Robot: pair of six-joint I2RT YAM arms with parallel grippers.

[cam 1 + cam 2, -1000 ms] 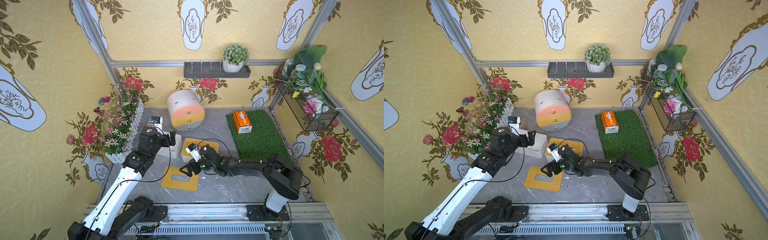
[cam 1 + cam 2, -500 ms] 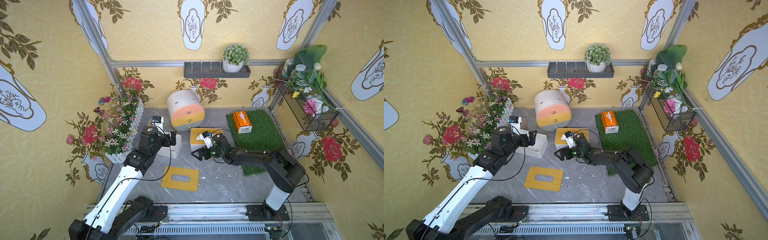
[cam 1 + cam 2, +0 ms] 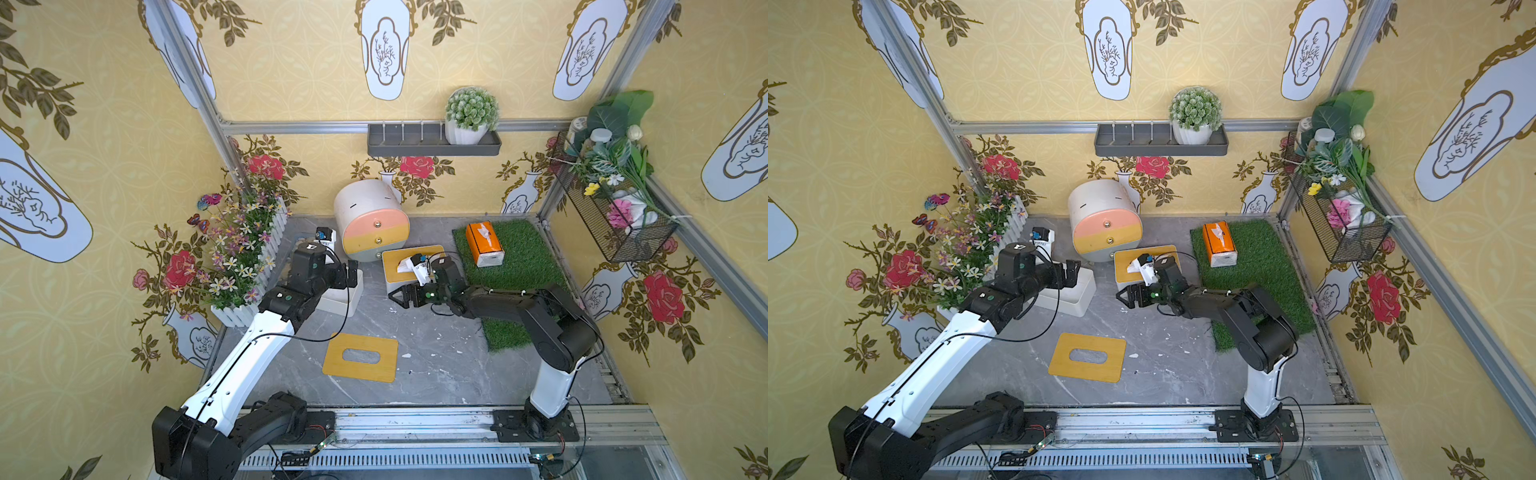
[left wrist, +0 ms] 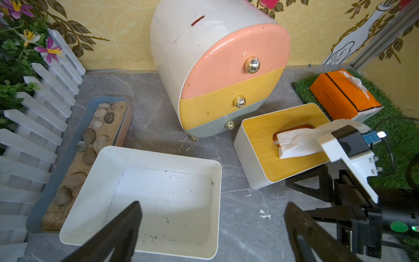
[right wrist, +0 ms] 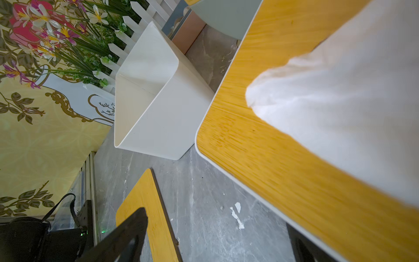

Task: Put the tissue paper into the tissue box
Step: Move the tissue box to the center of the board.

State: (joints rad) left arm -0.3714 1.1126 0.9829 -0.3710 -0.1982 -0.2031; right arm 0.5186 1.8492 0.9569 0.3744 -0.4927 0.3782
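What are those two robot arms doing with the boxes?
Both arms are empty-handed. The left gripper hovers, jaws open, at an empty white box. The right gripper, jaws open, sits beside a lidded tissue box with a tissue poking out. A loose wooden lid lies on the floor, and the orange tissue pack sits on the grass mat.

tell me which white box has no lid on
The white box beside the flower fence: open-topped and empty. The other box wears a bamboo lid with tissue poking out.

Right end effector (image 3: 399, 296) swung from loose lid (image 3: 336, 358) to beside tissue box (image 3: 391, 261).
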